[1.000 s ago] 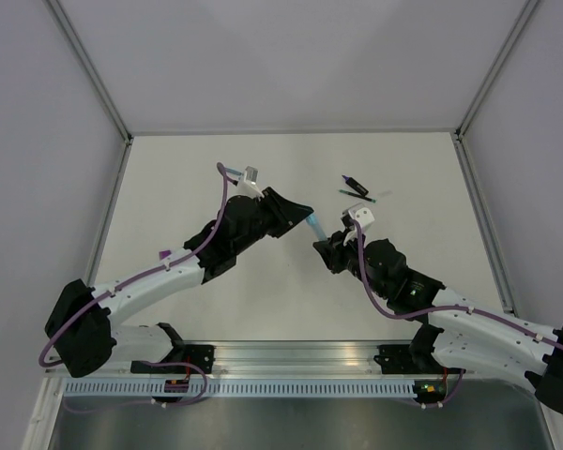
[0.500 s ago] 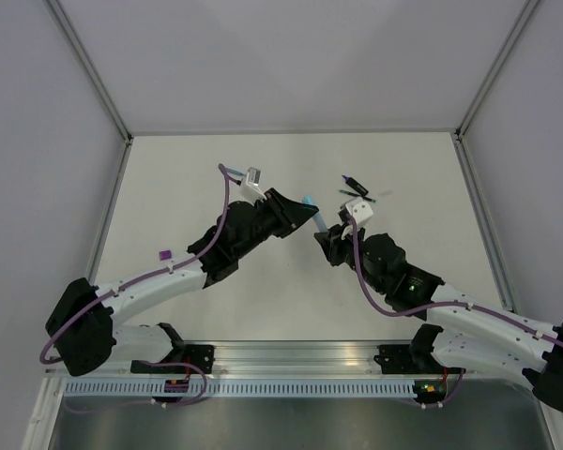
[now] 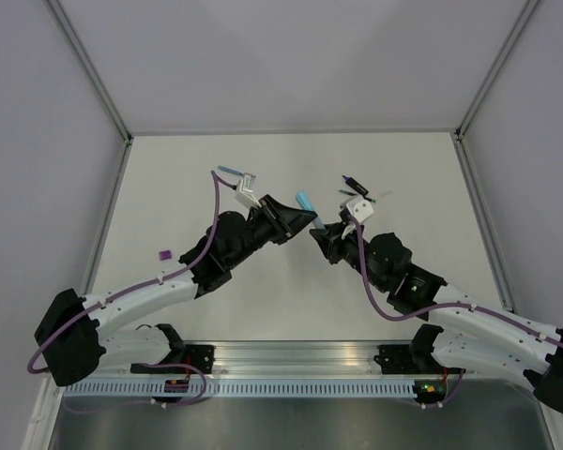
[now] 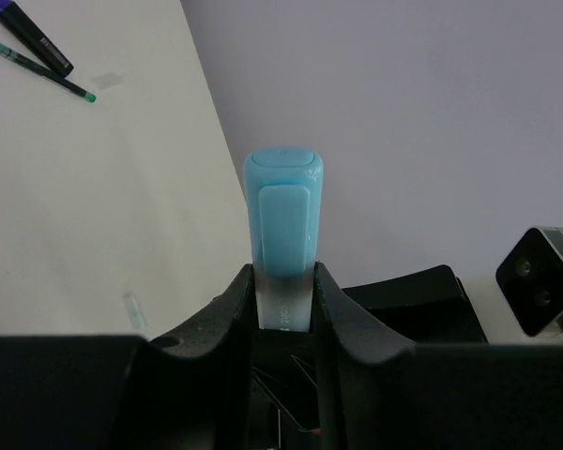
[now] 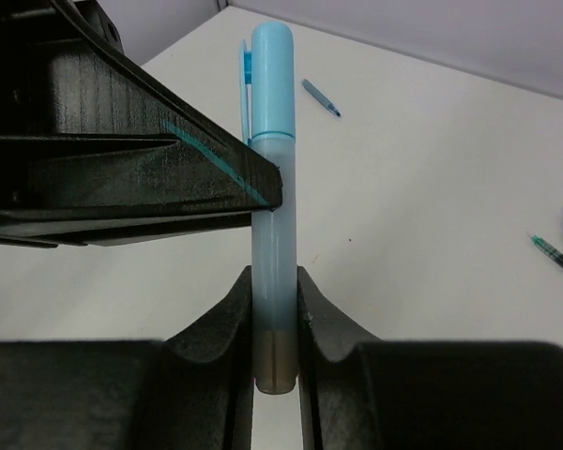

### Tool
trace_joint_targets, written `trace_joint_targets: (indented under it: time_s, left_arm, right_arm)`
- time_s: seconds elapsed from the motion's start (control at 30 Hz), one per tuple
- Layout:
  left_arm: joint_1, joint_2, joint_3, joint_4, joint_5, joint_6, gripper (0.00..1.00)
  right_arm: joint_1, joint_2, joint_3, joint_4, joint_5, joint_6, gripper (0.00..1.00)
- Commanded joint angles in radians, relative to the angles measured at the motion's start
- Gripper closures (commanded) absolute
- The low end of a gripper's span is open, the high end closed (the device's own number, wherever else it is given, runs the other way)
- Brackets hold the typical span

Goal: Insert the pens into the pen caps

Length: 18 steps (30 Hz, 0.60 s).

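At top-view centre, left gripper [image 4: 283,281] and right gripper [image 5: 274,292] both clamp the capped highlighter [image 5: 273,225]. Marker [image 4: 33,37] and thin pen [image 4: 42,73] lie upper right, blue pen [image 3: 230,171] upper left, purple cap [image 3: 165,254] far left.

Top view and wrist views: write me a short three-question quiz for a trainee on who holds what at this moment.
1. Left gripper and right gripper: which clamps the highlighter? A left only, B right only, C both.
2. True or false: the blue cap is off the highlighter.
3. Fill in: the purple cap lies on the robot's ___ side.
Key: 1 C; 2 false; 3 left.
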Motion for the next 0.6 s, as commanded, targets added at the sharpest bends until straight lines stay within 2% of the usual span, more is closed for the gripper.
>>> trace_joint_targets:
  time_s: [0.0, 0.1, 0.13, 0.4, 0.43, 0.57]
  left_arm:
    - [-0.072, -0.031, -0.009, -0.100, 0.207, 0.042, 0.77]
    - [-0.072, -0.048, 0.012, -0.129, 0.222, 0.048, 0.63]
    - [-0.071, -0.053, 0.018, -0.142, 0.224, 0.050, 0.54]
    - [-0.071, -0.142, 0.054, -0.287, 0.164, 0.065, 0.28]
    - [-0.071, -0.151, 0.066, -0.328, 0.156, 0.068, 0.22]
    - [-0.071, -0.205, 0.095, -0.415, 0.092, 0.107, 0.16]
  right_arm:
    - [-0.009, -0.029, 0.004, 0.241, -0.006, -0.027, 1.00]
    - [-0.009, -0.038, -0.027, 0.269, -0.017, -0.033, 1.00]
    - [-0.009, -0.039, -0.033, 0.272, -0.018, -0.036, 1.00]
    - [-0.009, -0.084, -0.047, 0.263, -0.018, -0.036, 1.00]
    - [-0.008, -0.093, -0.050, 0.261, -0.020, -0.035, 1.00]
    - [-0.009, -0.131, -0.056, 0.246, -0.029, -0.024, 1.00]
